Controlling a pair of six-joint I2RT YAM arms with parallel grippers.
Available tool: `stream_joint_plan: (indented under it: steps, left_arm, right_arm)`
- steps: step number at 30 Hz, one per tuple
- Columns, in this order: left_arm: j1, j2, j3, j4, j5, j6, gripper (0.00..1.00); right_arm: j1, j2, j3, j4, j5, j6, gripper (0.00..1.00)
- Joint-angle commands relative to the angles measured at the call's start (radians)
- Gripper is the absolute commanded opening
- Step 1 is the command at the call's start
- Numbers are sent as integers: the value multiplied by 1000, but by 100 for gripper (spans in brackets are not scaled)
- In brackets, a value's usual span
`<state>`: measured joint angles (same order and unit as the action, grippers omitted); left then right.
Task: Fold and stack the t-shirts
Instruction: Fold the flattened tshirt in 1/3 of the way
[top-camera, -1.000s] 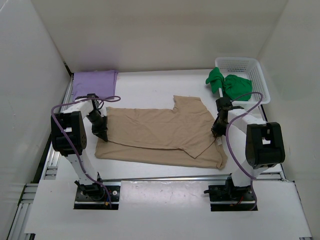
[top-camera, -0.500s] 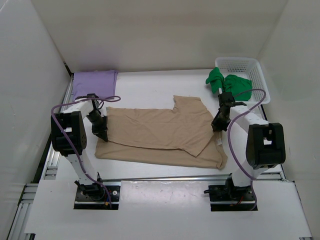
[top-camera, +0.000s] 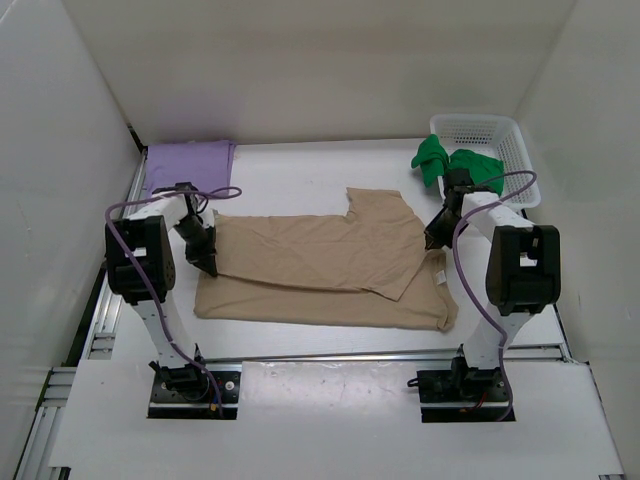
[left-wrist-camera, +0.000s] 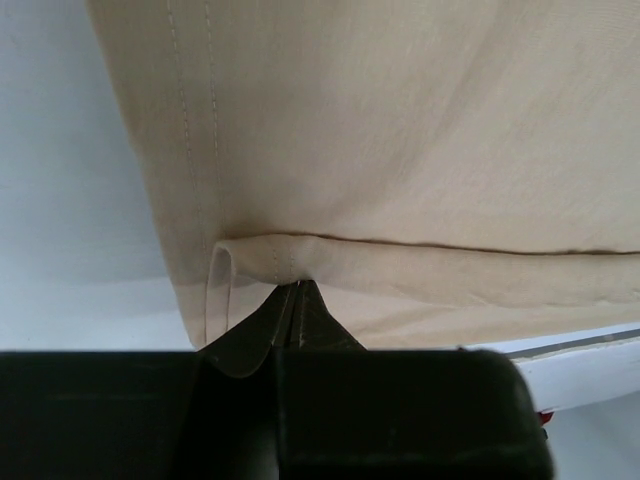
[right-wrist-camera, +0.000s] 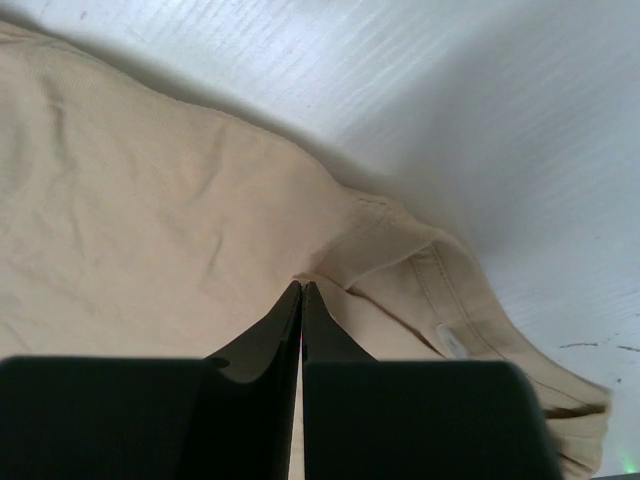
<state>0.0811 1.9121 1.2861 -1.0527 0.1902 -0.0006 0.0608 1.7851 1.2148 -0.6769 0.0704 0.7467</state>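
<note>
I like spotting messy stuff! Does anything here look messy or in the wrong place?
Yes. The green shirt is bunched up and hangs over the left rim of the white basket, partly outside it. The tan shirt is only half folded, pinched by the left fingers and right fingers.

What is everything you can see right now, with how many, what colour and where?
Tan shirt: one, tan, mid-table, partly folded.
Purple shirt: one, lavender, far left corner, lying flat.
Green shirt: one, bright green, bunched over the basket's left rim.
Basket: one, white mesh, far right corner.
Table: one, white.
Left gripper: one, black, shut on the tan shirt's left edge.
Right gripper: one, black, shut on the tan shirt's right end.
</note>
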Motion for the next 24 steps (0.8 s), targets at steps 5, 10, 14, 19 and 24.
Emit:
stream_joint_plan:
  steps: [5,10,14,19,24]
  left_arm:
    - [74,34,53,8,29,1,27]
    - [128,47,84,8,38,1,54]
    - [93,-65,122,-20,-12,1,65]
    - [-76,-231,179,-20,-130,1,100]
    - [-404,-266,205,0,-239,1,100]
  right_arm:
    - [1,19,72,-38,-21,42,1]
    - [11,-1,72,-50,-21,-6,13]
    - [36,-22,72,-59,-32,-49,37]
    - [119,-90,81,-88,-12,-98,59]
    - [186,-206,74,-147,58,-112,63]
